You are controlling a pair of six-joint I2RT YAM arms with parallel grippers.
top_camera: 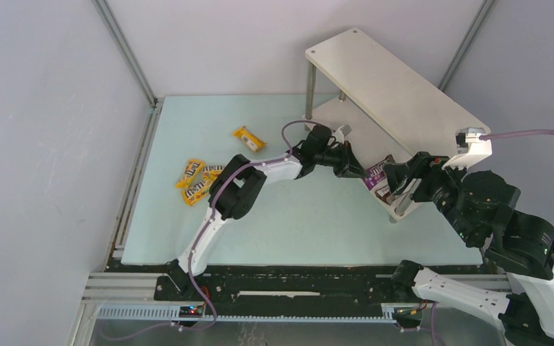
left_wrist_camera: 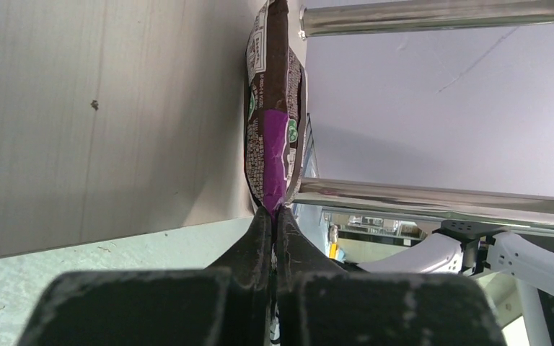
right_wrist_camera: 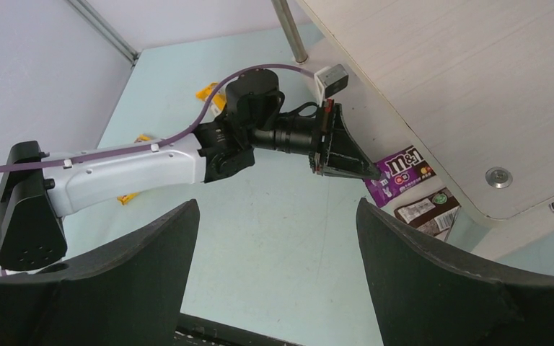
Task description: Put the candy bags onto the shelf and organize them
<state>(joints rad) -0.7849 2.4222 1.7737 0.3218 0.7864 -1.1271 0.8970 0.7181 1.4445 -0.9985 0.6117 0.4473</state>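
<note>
The white two-tier shelf (top_camera: 397, 86) stands at the back right. My left gripper (top_camera: 358, 170) is shut on the purple candy bag (top_camera: 377, 171) at the near edge of the lower board. In the left wrist view the gripper (left_wrist_camera: 275, 213) pinches the purple bag (left_wrist_camera: 273, 155) edge-on, against the dark brown bag (left_wrist_camera: 278, 65). The brown bag (top_camera: 384, 192) lies on the lower board. My right gripper (top_camera: 402, 180) is open and empty beside both bags; it also shows in the right wrist view (right_wrist_camera: 278, 216). Several yellow bags lie on the mat: one alone (top_camera: 249, 138), three clustered (top_camera: 198, 182).
The shelf's silver legs (left_wrist_camera: 440, 198) and lower board (left_wrist_camera: 115, 108) are close to my left gripper. The top board (right_wrist_camera: 440, 86) overhangs the bags. My left arm (right_wrist_camera: 137, 166) stretches across the pale green mat (top_camera: 296, 223). Grey walls enclose the sides and back.
</note>
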